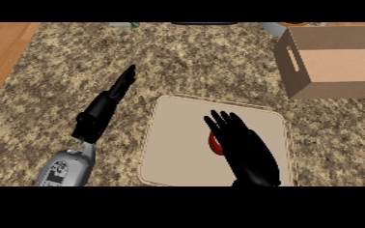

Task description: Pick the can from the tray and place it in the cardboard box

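Speckled counter (200,63), right hand (246,149) open over red can (213,144) on tray (178,145), cardboard box (324,63) far right, left hand (107,107) straight

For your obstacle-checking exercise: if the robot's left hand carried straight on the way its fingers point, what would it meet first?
Probably nothing nearby: the left hand points up-right over bare counter, missing tray and cardboard box; height is unclear.

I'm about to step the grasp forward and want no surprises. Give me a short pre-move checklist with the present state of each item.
1. Red can on the beige square tray: ok, only a sliver shows.
2. Right hand over the can, fingers straight: ok.
3. Fingers closed round the can: not ok.
4. Can upright or lying: cannot tell, hand hides it.
5. Brown cardboard box open on top, at the far right: ok.
6. Left hand off the tray, on the speckled counter: ok.
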`<move>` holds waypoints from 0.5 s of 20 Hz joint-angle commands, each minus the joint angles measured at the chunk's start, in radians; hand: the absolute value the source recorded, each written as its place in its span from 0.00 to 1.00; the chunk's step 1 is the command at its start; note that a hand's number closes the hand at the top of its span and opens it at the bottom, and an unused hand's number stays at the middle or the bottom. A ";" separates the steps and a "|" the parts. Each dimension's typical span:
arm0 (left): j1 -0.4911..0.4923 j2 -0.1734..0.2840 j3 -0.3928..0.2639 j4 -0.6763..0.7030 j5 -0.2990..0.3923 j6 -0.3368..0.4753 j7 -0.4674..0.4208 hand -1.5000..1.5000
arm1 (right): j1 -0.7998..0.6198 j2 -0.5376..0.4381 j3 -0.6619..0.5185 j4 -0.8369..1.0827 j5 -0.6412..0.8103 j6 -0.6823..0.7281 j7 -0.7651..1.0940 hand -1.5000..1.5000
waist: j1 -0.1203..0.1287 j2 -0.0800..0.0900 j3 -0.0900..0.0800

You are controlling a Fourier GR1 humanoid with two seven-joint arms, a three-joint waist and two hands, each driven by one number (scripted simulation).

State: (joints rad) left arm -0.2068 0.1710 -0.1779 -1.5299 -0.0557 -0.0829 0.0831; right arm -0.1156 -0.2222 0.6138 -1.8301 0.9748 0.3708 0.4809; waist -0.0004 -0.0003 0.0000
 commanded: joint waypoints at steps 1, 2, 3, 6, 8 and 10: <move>-0.031 -0.042 0.020 0.102 -0.030 0.000 -0.074 0.50 | -0.037 0.057 -0.032 0.061 0.008 0.042 -0.015 0.00 | -0.001 0.001 0.000; -0.021 -0.050 -0.006 -0.005 -0.049 0.026 0.016 0.50 | -0.013 0.046 -0.008 0.117 0.038 -0.001 -0.038 0.00 | 0.001 0.000 0.000; -0.056 -0.006 0.052 0.058 -0.016 -0.026 0.003 0.50 | -0.059 0.119 0.013 0.157 0.060 -0.004 -0.003 0.00 | 0.002 0.001 0.000; -0.022 -0.035 0.052 0.072 -0.032 -0.038 -0.054 0.50 | 0.002 0.060 -0.043 0.123 0.064 0.002 -0.062 0.00 | 0.000 0.000 0.000; 0.018 -0.012 0.058 -0.003 -0.017 -0.054 -0.014 0.50 | -0.002 0.115 0.005 0.182 0.096 -0.010 -0.023 0.00 | 0.003 0.000 0.000; 0.052 -0.057 0.017 -0.008 -0.058 -0.030 -0.023 0.50 | -0.003 0.084 -0.056 0.053 0.056 0.105 -0.016 0.00 | 0.000 0.000 0.000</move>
State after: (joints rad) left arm -0.1920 0.1394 -0.1450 -1.5402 -0.0841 -0.1159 0.0816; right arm -0.1094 -0.1616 0.5838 -1.7490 1.0358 0.4032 0.4482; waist 0.0001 -0.0025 -0.0009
